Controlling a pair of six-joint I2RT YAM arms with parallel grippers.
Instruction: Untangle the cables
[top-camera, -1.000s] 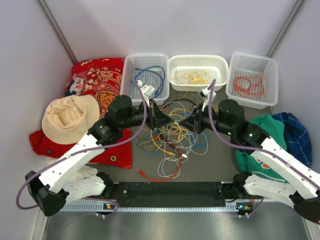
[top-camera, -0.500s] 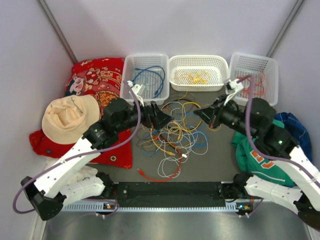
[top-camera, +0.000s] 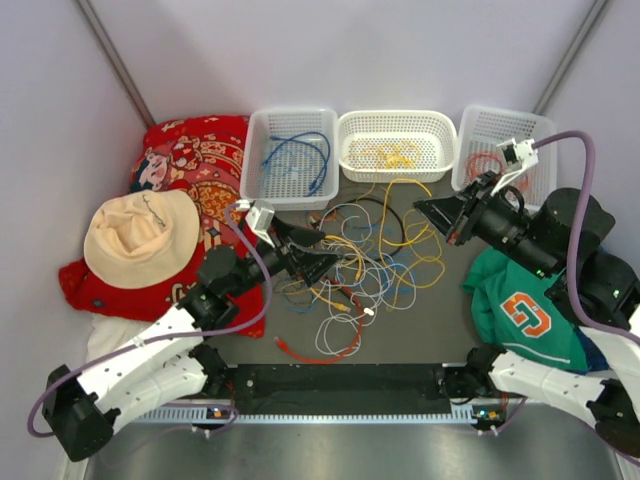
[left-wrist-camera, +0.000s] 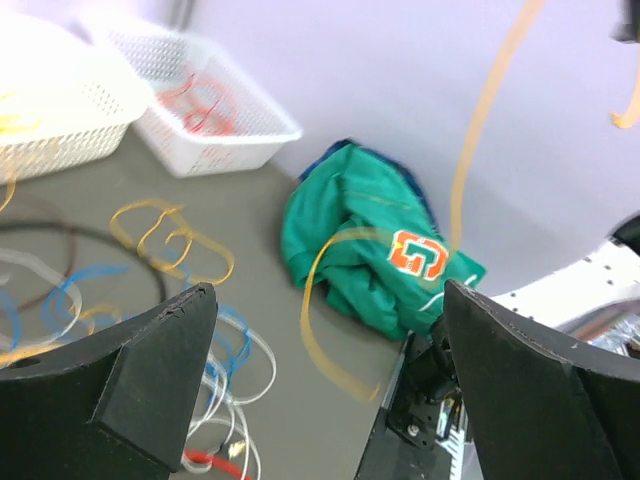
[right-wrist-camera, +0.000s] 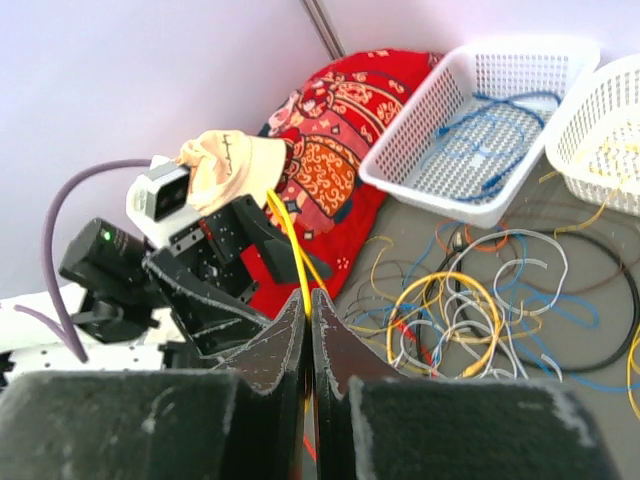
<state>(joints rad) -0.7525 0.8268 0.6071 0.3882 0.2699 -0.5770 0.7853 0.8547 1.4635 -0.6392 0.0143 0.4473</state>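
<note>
The cables (top-camera: 360, 270) lie in a tangled heap of yellow, white, blue, red-orange and black loops on the grey table, also seen in the right wrist view (right-wrist-camera: 480, 300). My right gripper (top-camera: 420, 207) hangs above the heap's right side, shut on a yellow cable (right-wrist-camera: 292, 240) that runs out from between its closed jaws (right-wrist-camera: 308, 297). My left gripper (top-camera: 325, 253) stands wide open at the heap's left edge. A blurred yellow cable (left-wrist-camera: 322, 335) hangs in the gap of the left gripper (left-wrist-camera: 328, 295), touching neither finger.
Three white baskets stand at the back: the left (top-camera: 290, 112) holds blue cables, the middle (top-camera: 397, 116) yellow ones, the right (top-camera: 480, 110) red-orange ones. A red cushion (top-camera: 190, 160) and a beige hat (top-camera: 140, 235) lie left. A green shirt (top-camera: 520, 310) lies right.
My left gripper has opened. My right gripper has closed and pulled right and up, away from the heap, with the yellow cable.
</note>
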